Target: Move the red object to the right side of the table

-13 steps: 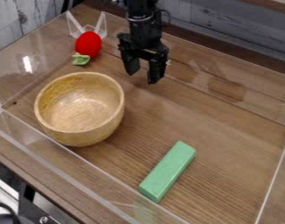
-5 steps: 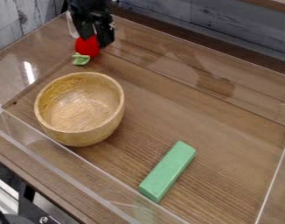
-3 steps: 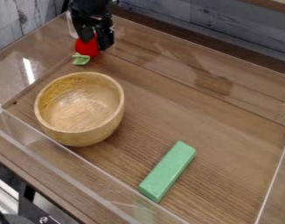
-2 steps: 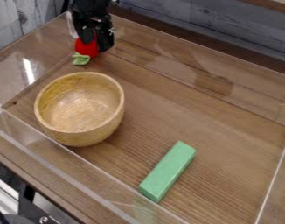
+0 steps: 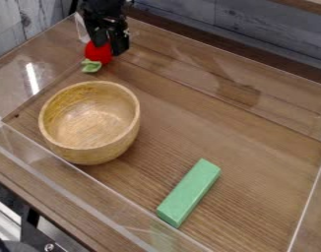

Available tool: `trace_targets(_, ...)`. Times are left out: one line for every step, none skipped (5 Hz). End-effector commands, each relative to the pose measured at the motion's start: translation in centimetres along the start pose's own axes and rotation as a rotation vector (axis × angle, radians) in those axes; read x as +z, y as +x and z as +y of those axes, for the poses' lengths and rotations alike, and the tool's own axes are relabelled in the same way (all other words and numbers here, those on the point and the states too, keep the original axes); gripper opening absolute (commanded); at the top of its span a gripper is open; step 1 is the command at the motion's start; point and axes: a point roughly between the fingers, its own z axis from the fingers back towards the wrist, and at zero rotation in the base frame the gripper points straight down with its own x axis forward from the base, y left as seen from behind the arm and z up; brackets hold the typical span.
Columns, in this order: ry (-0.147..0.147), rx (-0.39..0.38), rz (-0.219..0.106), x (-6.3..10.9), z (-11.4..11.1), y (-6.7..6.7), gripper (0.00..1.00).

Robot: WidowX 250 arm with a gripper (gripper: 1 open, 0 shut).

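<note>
The red object point(image 5: 96, 53) is a small round red toy fruit with a green leafy bit at its lower left, lying at the far left back of the table point(image 5: 216, 118). My black gripper point(image 5: 104, 44) hangs right over it, open, with its fingers reaching down on either side of the fruit. The gripper hides much of the fruit's top. Whether the fingers touch the fruit does not show.
A wooden bowl point(image 5: 89, 121) stands on the left in the middle. A green rectangular block point(image 5: 190, 192) lies near the front edge. Low clear acrylic walls point(image 5: 26, 54) border the tabletop.
In the oldest frame the gripper hung to the right of the fruit; it has since moved left over it. Over the last second nothing has visibly moved.
</note>
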Motion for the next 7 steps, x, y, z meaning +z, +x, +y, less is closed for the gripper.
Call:
trace_targets(0.035,-0.003,-0.047,2.2,1.0,1.2,1.00)
trace_targets(0.033,0.015,-0.039,1.8,2.5,0.7,1.00)
trace_targets(0.032,0.033,-0.032,1.4,2.9,0.0,1.00)
trace_targets(0.034,0.060,-0.025,1.4,2.0,0.2,1.00)
trace_targets(0.036,0.085,-0.021,1.3,1.2,0.5,1.00)
trace_targets(0.031,0.058,-0.015,1.2,1.2,0.4,1.00)
trace_targets(0.032,0.049,-0.021,1.6,0.6,0.4,0.00)
